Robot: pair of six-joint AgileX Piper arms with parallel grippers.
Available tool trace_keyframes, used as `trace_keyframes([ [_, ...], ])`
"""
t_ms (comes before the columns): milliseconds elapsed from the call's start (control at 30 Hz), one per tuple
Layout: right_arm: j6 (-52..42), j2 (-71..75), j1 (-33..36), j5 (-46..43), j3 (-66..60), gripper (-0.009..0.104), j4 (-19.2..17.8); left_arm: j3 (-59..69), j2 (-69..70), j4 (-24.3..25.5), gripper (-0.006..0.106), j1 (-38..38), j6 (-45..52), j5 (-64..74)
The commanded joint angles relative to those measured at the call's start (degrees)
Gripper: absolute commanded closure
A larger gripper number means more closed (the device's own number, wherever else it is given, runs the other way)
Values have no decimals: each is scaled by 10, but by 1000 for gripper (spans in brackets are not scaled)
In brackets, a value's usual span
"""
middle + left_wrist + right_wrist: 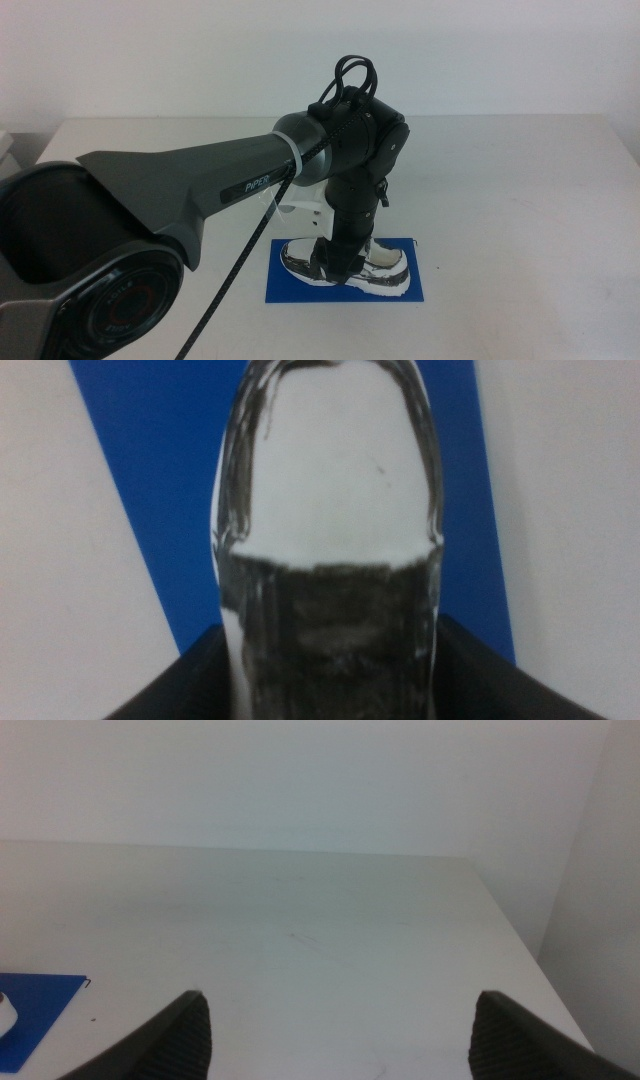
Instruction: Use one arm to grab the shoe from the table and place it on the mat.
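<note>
The white and black-grey shoe point(378, 268) lies on the blue mat point(412, 292) near the table's front middle. The left arm point(200, 185) reaches in from the left, and its gripper point(340, 262) comes down over the shoe's middle. In the left wrist view the shoe point(330, 490) fills the picture over the mat point(150, 480), and the two dark jaws of the left gripper point(330, 665) press against its sides. The right gripper point(340, 1020) is open and empty, high over the table to the right of the mat point(35, 1005), and is out of the middle view.
The white table point(520, 200) stretches to the right and behind the mat. Its far edge meets a white wall. A white bracket point(300, 212) hangs under the left arm's wrist.
</note>
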State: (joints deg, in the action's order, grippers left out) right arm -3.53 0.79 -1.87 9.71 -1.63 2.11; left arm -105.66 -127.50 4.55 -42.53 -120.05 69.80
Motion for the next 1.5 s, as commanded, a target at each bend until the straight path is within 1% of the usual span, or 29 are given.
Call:
trace_keyframes([
  [0, -7, 12, 2, -46, 5, 29, -5, -12, 36, 5, 35, -2, -14, 51],
  [33, -7, 12, 2, -46, 5, 29, -5, -12, 36, 5, 29, -2, -14, 51],
  [133, -7, 12, 2, -46, 5, 29, -5, -13, 36, 5, 17, -2, -14, 52],
  [233, -7, 12, 2, -46, 5, 29, -5, -13, 37, 6, 11, -2, -14, 53],
  [567, -7, 12, 2, -46, 5, 29, -5, -15, 72, 9, 11, -2, -14, 58],
  [1033, -7, 12, 2, -46, 5, 29, -5, -15, 148, 41, 11, -2, -14, 57],
  [1133, -7, 12, 2, -46, 5, 29, -5, -15, 178, 67, 11, -2, -13, 57],
  [1300, -7, 12, 2, -46, 5, 29, -5, -15, 245, 141, 11, -2, 2, 57],
  [1367, -7, 12, 2, -46, 5, 29, -5, -15, 267, 169, 11, -2, 46, 57],
  [1467, -7, 12, 2, -46, 5, 29, -5, -15, 299, 229, 11, -2, 180, 57],
])
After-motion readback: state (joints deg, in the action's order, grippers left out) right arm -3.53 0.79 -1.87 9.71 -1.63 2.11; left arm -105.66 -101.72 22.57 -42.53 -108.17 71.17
